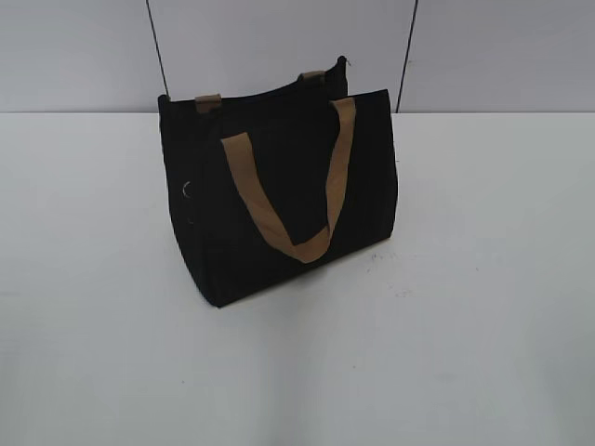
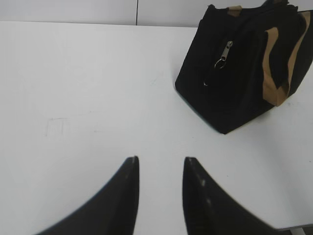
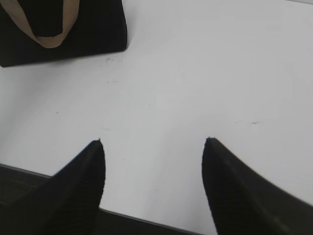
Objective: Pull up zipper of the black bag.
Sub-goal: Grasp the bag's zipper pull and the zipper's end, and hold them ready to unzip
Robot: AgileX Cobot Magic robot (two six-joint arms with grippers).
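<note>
The black bag (image 1: 279,186) stands upright on the white table, with a tan handle (image 1: 279,228) hanging down its front. It also shows in the left wrist view (image 2: 234,73) at the upper right and in the right wrist view (image 3: 93,34) at the upper left. The zipper's silvery ring pull (image 2: 221,62) hangs on the bag's narrow end face, and shows in the exterior view (image 1: 187,190) on the bag's left side. My left gripper (image 2: 160,159) is open and empty, well short of the bag. My right gripper (image 3: 154,141) is open and empty near the table's front edge.
The white table (image 1: 483,279) spreads around the bag. A pale wall with dark seams (image 1: 156,46) stands behind it. The table's front edge (image 3: 29,171) shows in the right wrist view.
</note>
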